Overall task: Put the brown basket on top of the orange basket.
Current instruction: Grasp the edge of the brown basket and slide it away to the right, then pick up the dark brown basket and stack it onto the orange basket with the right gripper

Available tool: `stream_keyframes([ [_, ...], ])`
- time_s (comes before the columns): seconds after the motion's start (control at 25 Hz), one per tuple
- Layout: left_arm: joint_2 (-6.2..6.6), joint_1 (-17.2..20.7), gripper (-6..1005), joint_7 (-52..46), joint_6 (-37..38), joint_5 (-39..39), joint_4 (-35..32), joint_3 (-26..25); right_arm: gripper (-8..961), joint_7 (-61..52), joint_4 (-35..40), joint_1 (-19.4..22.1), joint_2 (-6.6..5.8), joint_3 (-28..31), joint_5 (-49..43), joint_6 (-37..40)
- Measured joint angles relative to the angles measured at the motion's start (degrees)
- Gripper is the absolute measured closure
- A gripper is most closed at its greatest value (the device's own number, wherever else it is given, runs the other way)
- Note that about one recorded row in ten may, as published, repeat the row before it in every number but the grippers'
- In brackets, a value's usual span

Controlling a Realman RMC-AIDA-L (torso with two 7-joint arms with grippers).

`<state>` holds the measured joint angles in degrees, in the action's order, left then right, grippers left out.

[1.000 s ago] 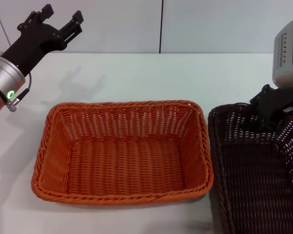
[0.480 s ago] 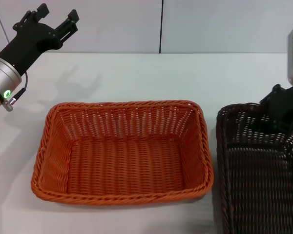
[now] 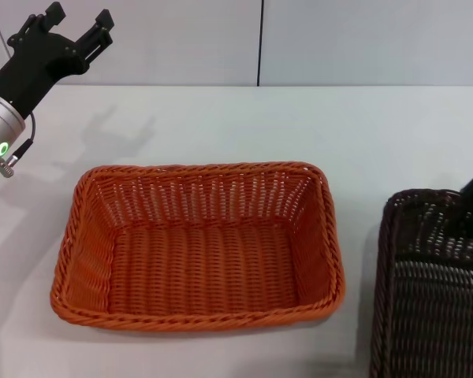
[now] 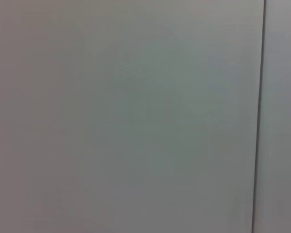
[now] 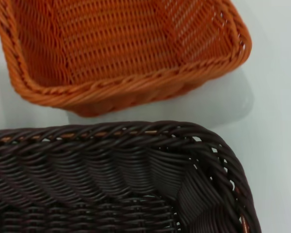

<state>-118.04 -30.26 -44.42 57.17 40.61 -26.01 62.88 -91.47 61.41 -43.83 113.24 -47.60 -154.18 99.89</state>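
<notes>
Left gripper (image 3: 68,25) raised, fingers spread, gripping nothing. Orange basket (image 3: 197,244) below and right of it; brown basket (image 3: 433,291) farther right. Right gripper holding the brown basket's rim.

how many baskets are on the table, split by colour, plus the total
orange basket: 1
brown basket: 1
total: 2 baskets
</notes>
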Motion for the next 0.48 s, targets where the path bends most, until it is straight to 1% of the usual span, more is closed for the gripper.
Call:
stream_keyframes([
  [0.08,-0.03,-0.3,155,0.0,0.2,0.0,0.0,-0.2,757,0.0,-0.1,0.0,-0.19,0.4,-0.3,0.5],
  [0.12,-0.06,-0.5,155,0.0,0.3,0.0,0.0,-0.2,763,0.0,0.0,0.0,-0.58,1.3,-0.9,1.9],
  [0.4,-0.22,-1.3,155,0.0,0.0,0.0,0.2,-0.3,798,0.3,0.9,0.6,-0.87,2.5,-2.1,3.6],
  [0.48,-0.25,-1.7,155,0.0,0.0,0.0,0.9,-1.1,802,0.5,0.9,0.7,-1.07,3.6,-2.1,3.7],
])
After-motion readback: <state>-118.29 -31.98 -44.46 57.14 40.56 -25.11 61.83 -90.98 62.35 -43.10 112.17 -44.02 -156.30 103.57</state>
